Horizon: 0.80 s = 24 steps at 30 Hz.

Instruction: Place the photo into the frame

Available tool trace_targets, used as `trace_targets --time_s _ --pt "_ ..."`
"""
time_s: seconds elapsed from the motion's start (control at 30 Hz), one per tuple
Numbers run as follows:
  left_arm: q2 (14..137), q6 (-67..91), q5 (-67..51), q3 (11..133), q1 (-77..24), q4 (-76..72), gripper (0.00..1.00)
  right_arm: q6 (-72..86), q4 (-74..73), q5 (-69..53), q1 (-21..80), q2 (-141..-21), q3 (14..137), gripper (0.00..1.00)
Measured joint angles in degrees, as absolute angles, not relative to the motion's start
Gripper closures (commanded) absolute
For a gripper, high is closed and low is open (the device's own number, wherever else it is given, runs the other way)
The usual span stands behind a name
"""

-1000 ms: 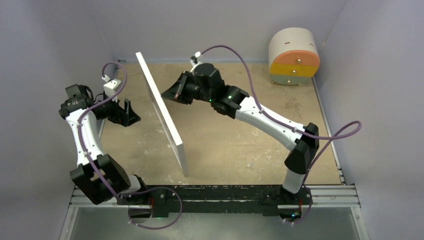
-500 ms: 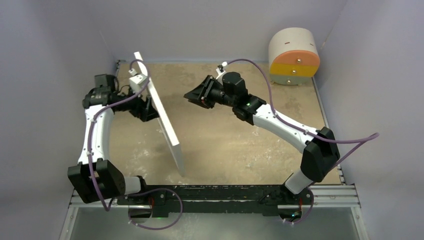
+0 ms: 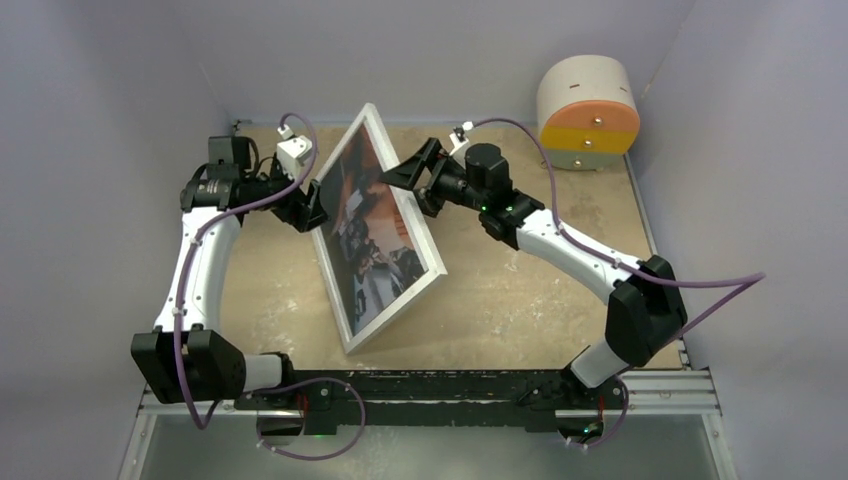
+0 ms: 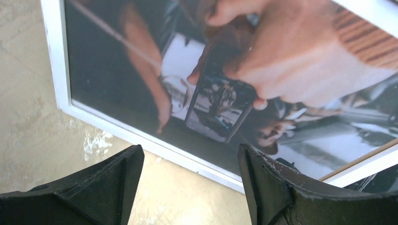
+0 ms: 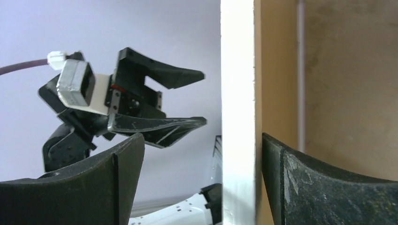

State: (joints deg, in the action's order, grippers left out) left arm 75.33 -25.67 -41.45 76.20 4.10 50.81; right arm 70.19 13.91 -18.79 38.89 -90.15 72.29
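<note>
The frame [image 3: 393,308], white-bordered, stands on its long lower edge in the middle of the table and leans over to the right. The photo [image 3: 375,235] shows through its glass. In the left wrist view the photo [image 4: 225,79] shows a hand holding a phone inside the white border [image 4: 58,61]. My left gripper [image 3: 308,205] is at the frame's left side, open [image 4: 190,159], with nothing between its fingers. My right gripper [image 3: 408,175] is open at the raised edge. That white edge [image 5: 237,93] stands between its fingers [image 5: 202,138], with the wood-coloured rear [image 5: 274,70] beside the right finger.
A round white, orange and yellow container [image 3: 588,110] stands at the back right corner. Grey walls close in the tan table [image 3: 520,300] on three sides. A black rail [image 3: 430,385] with both arm bases runs along the near edge.
The frame went from standing upright on its edge to leaning right, its picture side now showing. The right gripper opened and drew back to the right. The left gripper moved in against the frame's left side.
</note>
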Motion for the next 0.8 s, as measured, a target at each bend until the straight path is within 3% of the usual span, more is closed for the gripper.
trace_targets --time_s 0.33,0.57,0.8 --pt "73.5 -33.0 -31.0 61.5 7.2 49.5 0.26 69.5 10.3 -19.0 37.1 -89.2 67.2 0.18" --pt "81.7 -41.7 -23.8 55.7 17.5 44.7 0.3 65.5 5.6 -20.5 35.9 -89.2 66.9 0.25" --pt "87.2 -43.1 -21.6 51.6 17.4 39.7 0.3 62.5 5.5 -20.6 34.8 -89.2 61.3 0.25"
